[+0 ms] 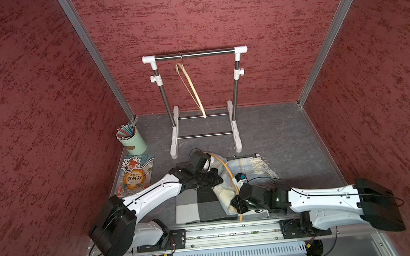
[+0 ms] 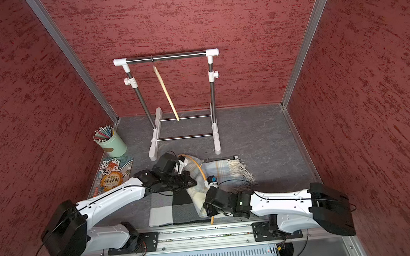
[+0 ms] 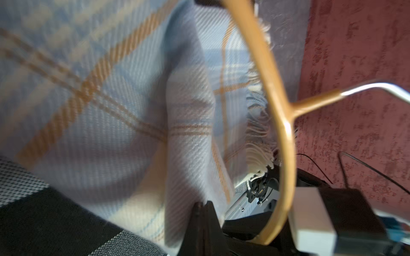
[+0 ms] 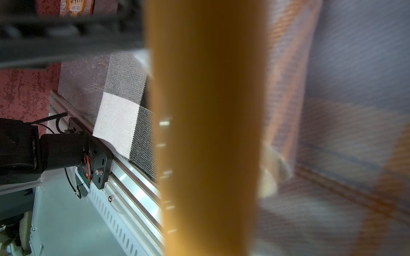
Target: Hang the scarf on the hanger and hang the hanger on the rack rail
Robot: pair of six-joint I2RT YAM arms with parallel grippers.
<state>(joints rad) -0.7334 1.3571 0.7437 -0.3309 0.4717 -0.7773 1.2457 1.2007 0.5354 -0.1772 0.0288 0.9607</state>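
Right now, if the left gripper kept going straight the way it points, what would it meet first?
The light plaid scarf: the left gripper is shut with its tips at a raised fold of it. Beyond that, probably the orange hanger, though depth is unclear.

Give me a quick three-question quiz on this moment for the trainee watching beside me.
1. True or false: the orange hanger hangs from the clothes rack.
2. What is the left gripper shut on? A: the plaid scarf. B: the picture book. C: the pencil cup.
3. Short answer: which gripper holds the orange hanger?

Key
1. False: it is held low over the scarves.
2. A.
3. The right gripper.
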